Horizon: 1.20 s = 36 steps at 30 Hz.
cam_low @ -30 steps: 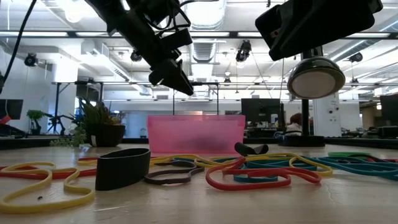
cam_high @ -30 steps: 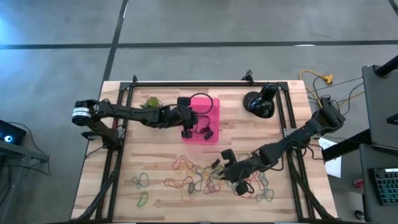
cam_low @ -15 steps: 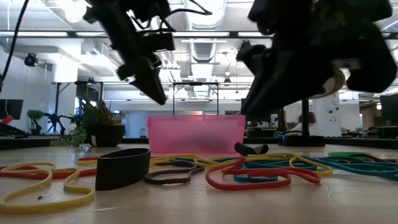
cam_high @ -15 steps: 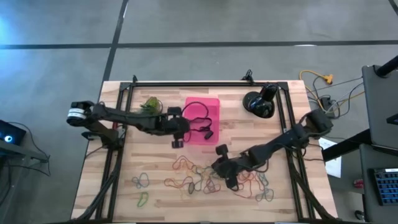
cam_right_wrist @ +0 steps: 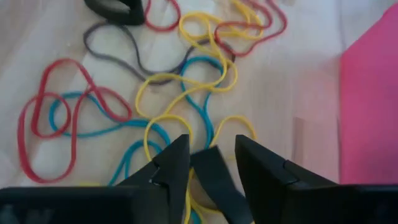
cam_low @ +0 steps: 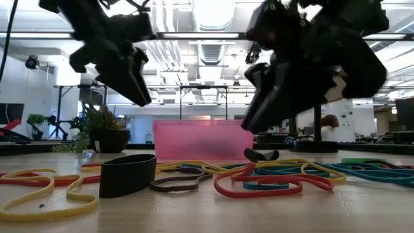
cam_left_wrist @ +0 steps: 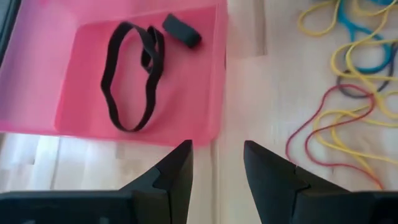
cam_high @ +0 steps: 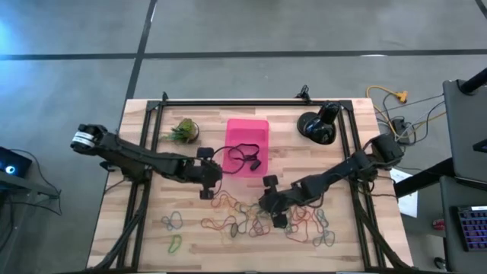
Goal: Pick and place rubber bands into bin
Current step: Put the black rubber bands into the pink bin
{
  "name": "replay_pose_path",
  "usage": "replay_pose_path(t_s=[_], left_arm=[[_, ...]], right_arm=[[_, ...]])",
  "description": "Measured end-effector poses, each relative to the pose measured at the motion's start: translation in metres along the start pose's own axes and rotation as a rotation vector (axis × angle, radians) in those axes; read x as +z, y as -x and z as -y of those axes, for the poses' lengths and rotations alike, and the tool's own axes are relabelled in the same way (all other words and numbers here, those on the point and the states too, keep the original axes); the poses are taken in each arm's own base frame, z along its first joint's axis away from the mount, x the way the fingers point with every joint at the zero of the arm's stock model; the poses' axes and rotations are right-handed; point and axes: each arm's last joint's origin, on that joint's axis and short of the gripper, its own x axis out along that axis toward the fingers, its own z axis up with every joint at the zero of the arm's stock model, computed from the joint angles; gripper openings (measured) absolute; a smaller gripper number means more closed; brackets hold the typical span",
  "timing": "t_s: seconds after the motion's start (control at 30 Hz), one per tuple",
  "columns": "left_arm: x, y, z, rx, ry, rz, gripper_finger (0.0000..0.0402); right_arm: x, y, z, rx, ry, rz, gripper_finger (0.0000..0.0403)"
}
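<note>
The bright pink translucent rectangular plastic bin (cam_high: 247, 146) sits near the far middle of the light wooden table (cam_high: 144, 228), and inside it lie a long thin black rubber loop (cam_left_wrist: 130, 81) and a short wide black band (cam_left_wrist: 181, 30). The left gripper (cam_high: 205, 185) is just off the bin's near left corner, its two dark fingers (cam_left_wrist: 174, 177) parted with nothing between them. The right gripper (cam_high: 275, 211) is above the scattered thin rubber bands (cam_high: 228, 217) in red, yellow, blue and grey that lie across the near half of the table, and its fingers (cam_right_wrist: 171, 165) are narrowly parted above a flat black band (cam_right_wrist: 214, 177). In the low view a wide black band (cam_low: 127, 174) stands upright on the table in front of the bin. A small green potted plant (cam_high: 183, 129) stands left of the bin, and a round black object (cam_high: 316, 125) right of it.
</note>
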Motion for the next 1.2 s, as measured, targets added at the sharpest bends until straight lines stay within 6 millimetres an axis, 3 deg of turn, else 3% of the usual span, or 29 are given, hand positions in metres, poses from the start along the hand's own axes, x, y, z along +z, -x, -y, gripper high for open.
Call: replay_pose_path(t_s=[0.27,0.63,1.0,1.2], left_arm=[[0.002,0.006,0.005,-0.006,-0.003,0.064,0.0128],[0.001,0.006,0.006,-0.007,-0.003,0.065,0.0128],[0.001,0.006,0.007,-0.009,-0.004,0.065,0.0128],[0.001,0.006,0.007,-0.009,-0.004,0.065,0.0128]], right_arm=[[-0.004,-0.010,0.001,-0.010,0.020,-0.029,0.0163],[-0.011,-0.020,0.003,-0.021,0.000,-0.067,0.0168],[-0.007,-0.015,0.004,-0.023,-0.003,-0.065,0.0125],[-0.014,-0.009,0.005,-0.035,-0.096,-0.146,0.0096]])
